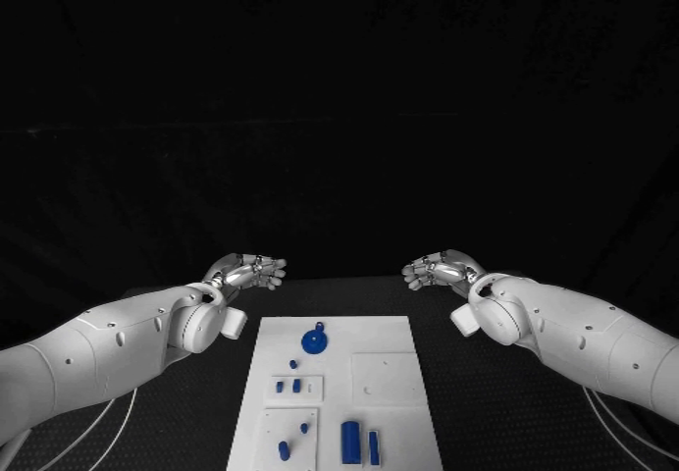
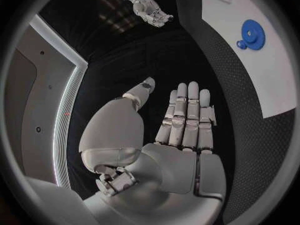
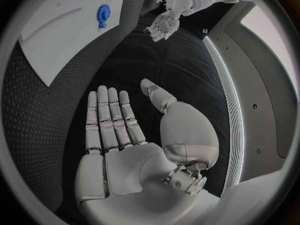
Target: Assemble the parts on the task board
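Left hand point(image 1: 248, 271): raised above the black table point(image 1: 496, 392) beyond the far left corner of the task board point(image 1: 382, 343), well apart from it. In the left wrist view the fingers point(image 2: 187, 115) are extended straight, side by side, with the thumb held apart; the palm is empty.

Task board: white plate, centred on the table between the two arms. A round blue gear-like part point(image 1: 314, 340) lies near its far edge (also seen in both wrist views). Nearer the robot lie several small blue parts point(image 1: 288, 386), a tall blue cylinder point(image 1: 349, 441) and a thinner blue bar point(image 1: 374, 446) just beside it.

Right hand point(image 1: 441, 270): raised beyond the far right corner of the board, not touching it. Fingers point(image 3: 109, 117) extended together, thumb apart, nothing held.
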